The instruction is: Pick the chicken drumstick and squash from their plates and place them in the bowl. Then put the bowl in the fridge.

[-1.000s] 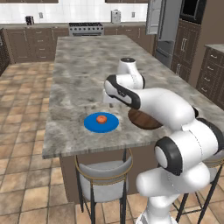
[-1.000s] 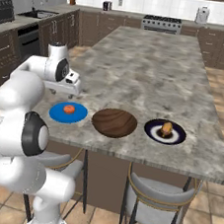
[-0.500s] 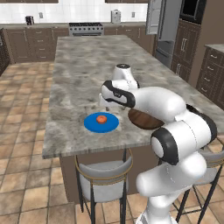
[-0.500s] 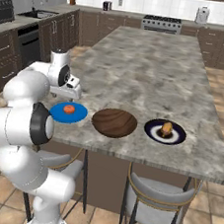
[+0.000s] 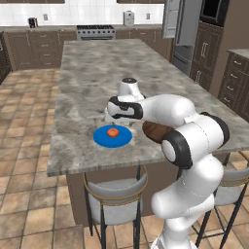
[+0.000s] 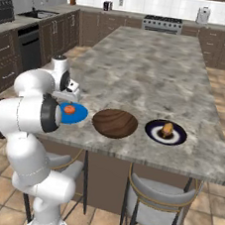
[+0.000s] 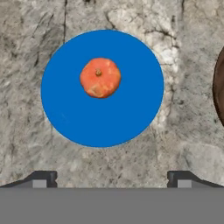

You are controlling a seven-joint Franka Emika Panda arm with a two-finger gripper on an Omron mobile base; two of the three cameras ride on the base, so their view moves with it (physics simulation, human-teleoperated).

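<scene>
- Hovering over the blue plate (image 7: 65, 118), your gripper (image 7: 112, 178) has its jaws spread wide and empty.
- You see the squash (image 7: 100, 78) resting on that plate, near the counter's (image 6: 155, 65) near edge.
- The bowl (image 6: 114, 123) sits just right of it; the drumstick (image 6: 167, 129) lies on the dark plate (image 6: 154, 134) further right.

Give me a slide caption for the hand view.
Open gripper above blue plate with orange squash, marble counter.

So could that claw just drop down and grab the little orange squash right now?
No, it must first move across to the squash. The gripper hangs open above the blue plate, and the squash lies bare on it with nothing over or beside it; the wooden bowl sits apart.
</scene>
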